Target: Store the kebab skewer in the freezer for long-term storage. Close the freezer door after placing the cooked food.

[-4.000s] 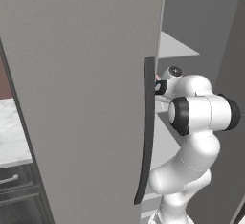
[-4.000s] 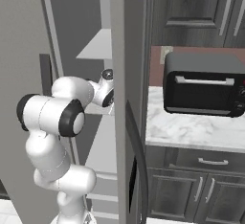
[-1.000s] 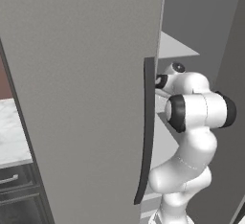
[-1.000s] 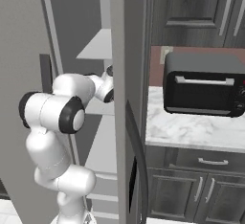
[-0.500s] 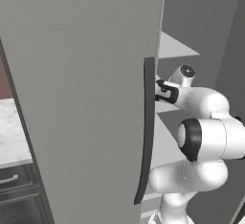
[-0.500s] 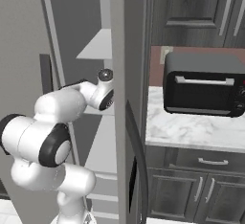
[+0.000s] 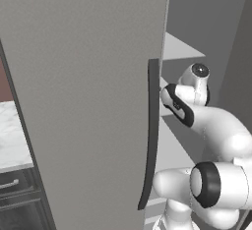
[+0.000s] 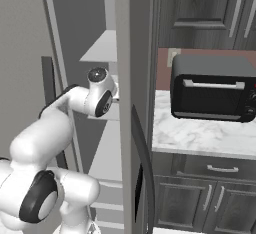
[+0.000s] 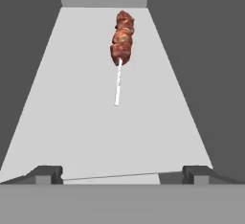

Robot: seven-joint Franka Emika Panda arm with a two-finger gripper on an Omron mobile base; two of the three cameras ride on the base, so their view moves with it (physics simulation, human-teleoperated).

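Glossy white rounded arm segments, black bands at joints, grey-capped round wrist ends.

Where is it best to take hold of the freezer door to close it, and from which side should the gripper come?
Probably the long dark vertical handle on the freezer door, near mid-height. It stands proud of the flat panel, so the open gripper, now facing the kebab skewer on the white shelf, could back out and come from the door's outer face, jaws across the bar.
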